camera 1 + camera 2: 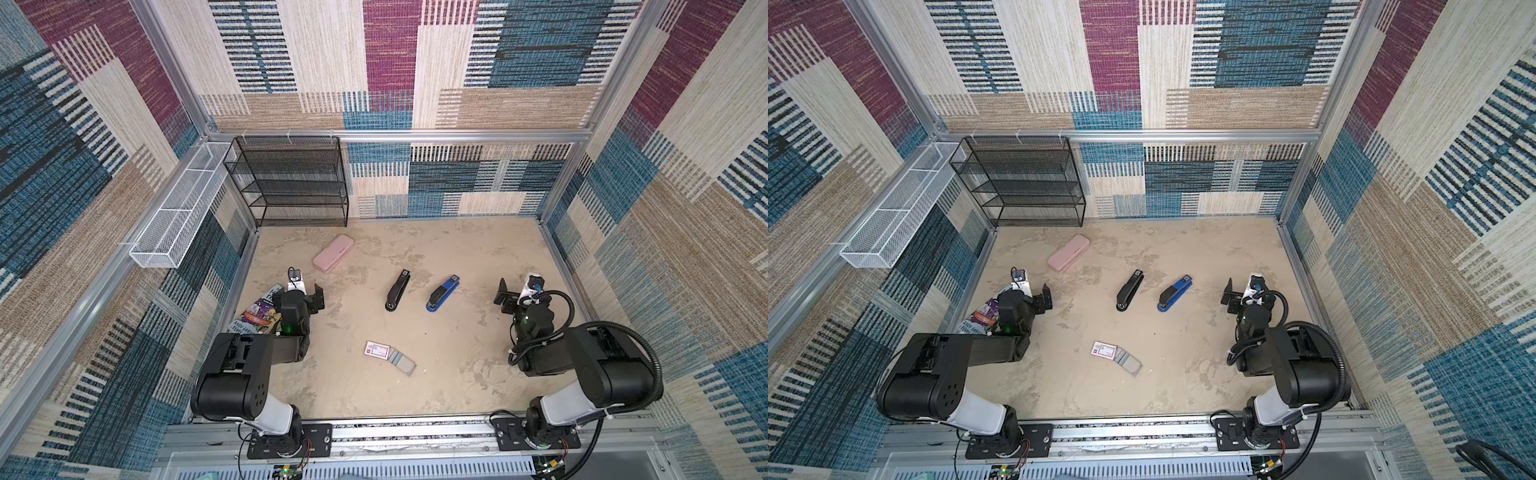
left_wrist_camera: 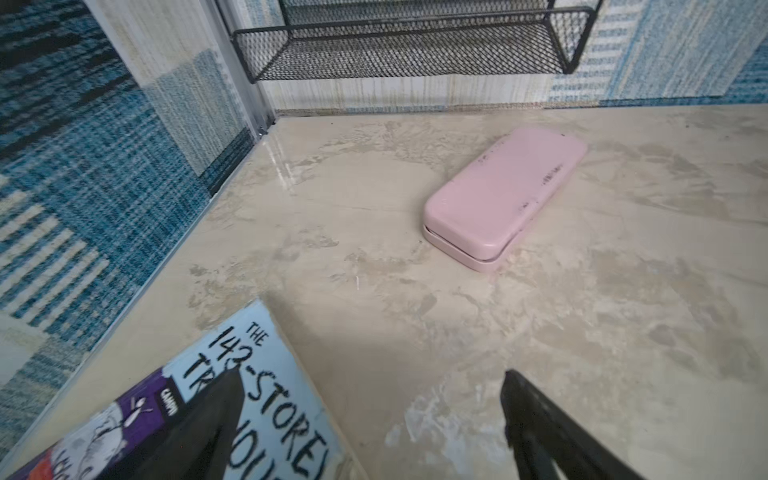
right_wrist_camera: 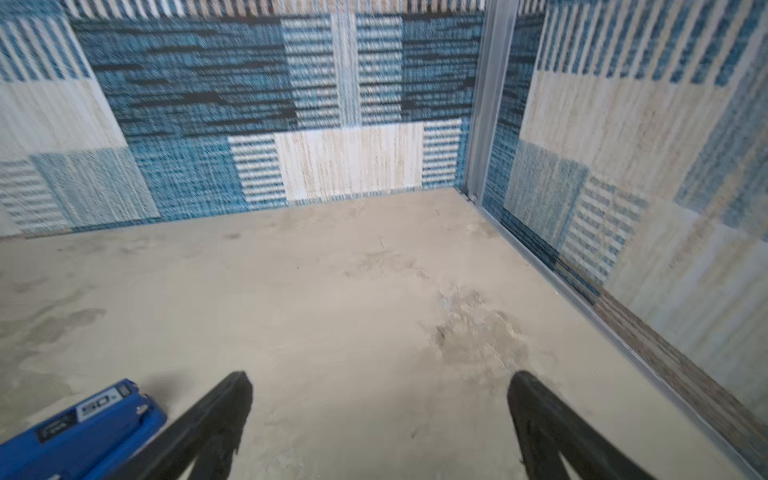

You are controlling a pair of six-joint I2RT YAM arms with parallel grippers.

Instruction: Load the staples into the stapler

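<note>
Two arms are flanking a sand-coloured surface (image 1: 415, 395), seen in both top views. The left end effector (image 1: 316, 298) is poised at 9 o'clock, jaws spread wide and gripping nothing. The right end effector (image 1: 505, 297) is poised at 3 o'clock, equally wide and empty.

The staples (image 1: 402, 361), grey strips fanning from their white, red-marked box (image 1: 378, 350), are lying toward 6 o'clock of centre. Bare surface is ringing them on every side.

A black stapler (image 1: 397, 291) and a blue stapler (image 1: 442, 293) are lying side by side, apart, just beyond centre toward 12 o'clock. Open room is separating each from the nearer arm.

A pink case (image 1: 333, 252) is resting at 11 o'clock. A book (image 1: 255, 311) is hugging the left edge at 8 o'clock, partly under the left arm. A black mesh shelf (image 1: 291, 183) is crowding the back wall at 11 o'clock, and a white mesh basket (image 1: 178, 208) is running along the left wall.
</note>
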